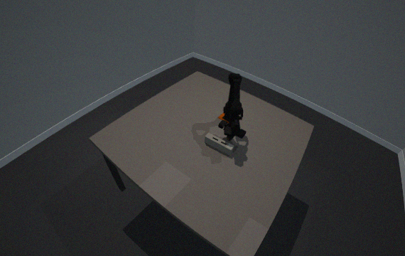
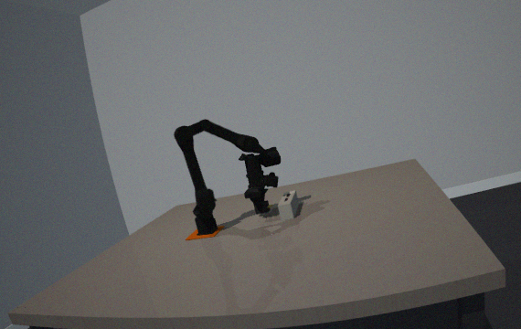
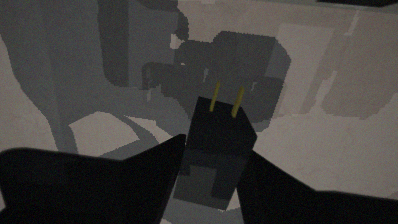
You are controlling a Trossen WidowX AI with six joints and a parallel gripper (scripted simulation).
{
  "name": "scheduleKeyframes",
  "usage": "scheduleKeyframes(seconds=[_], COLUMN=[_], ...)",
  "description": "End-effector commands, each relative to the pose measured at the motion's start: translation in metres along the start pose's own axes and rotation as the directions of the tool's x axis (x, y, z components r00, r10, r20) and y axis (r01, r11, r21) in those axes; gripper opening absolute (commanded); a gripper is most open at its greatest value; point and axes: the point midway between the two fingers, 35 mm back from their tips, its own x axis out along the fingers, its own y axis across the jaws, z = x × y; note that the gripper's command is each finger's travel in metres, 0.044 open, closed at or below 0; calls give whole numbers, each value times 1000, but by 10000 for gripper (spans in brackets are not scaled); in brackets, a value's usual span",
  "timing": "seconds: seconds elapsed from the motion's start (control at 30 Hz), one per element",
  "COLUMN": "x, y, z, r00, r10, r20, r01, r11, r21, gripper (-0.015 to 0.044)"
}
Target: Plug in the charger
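Observation:
My gripper [image 1: 229,137] [image 2: 263,209] [image 3: 209,144] is shut on the black two-prong charger [image 3: 220,125], low over the table beside the power strip. The two yellow prongs [image 3: 238,103] stick out past the fingertips, toward the top of the wrist view. The charger sits slightly slanted between the fingers there. The pale power strip [image 1: 217,145] [image 2: 287,208] stands on the table, with two dark outlets on its upper face. In the wrist view only its edge shows, at the top right. The prongs are apart from the strip. Shutter details are too small to tell.
The arm's orange base plate [image 1: 221,116] [image 2: 195,237] is on the table [image 1: 174,135] [image 2: 356,256], behind the strip from the top view. Shadows of the arm fall around the gripper and strip. Walls stand beyond the table.

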Motion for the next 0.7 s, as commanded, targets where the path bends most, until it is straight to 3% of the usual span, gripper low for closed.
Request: scheduleKeyframes(seconds=[0.0,0.67], x=[1,0], y=[2,7], z=[5,32], r00=[1000,1000], r10=[1,1], r20=[-7,-4], r01=[-1,-1], r11=[1000,1000], r21=[-5,-11], gripper=[0,0])
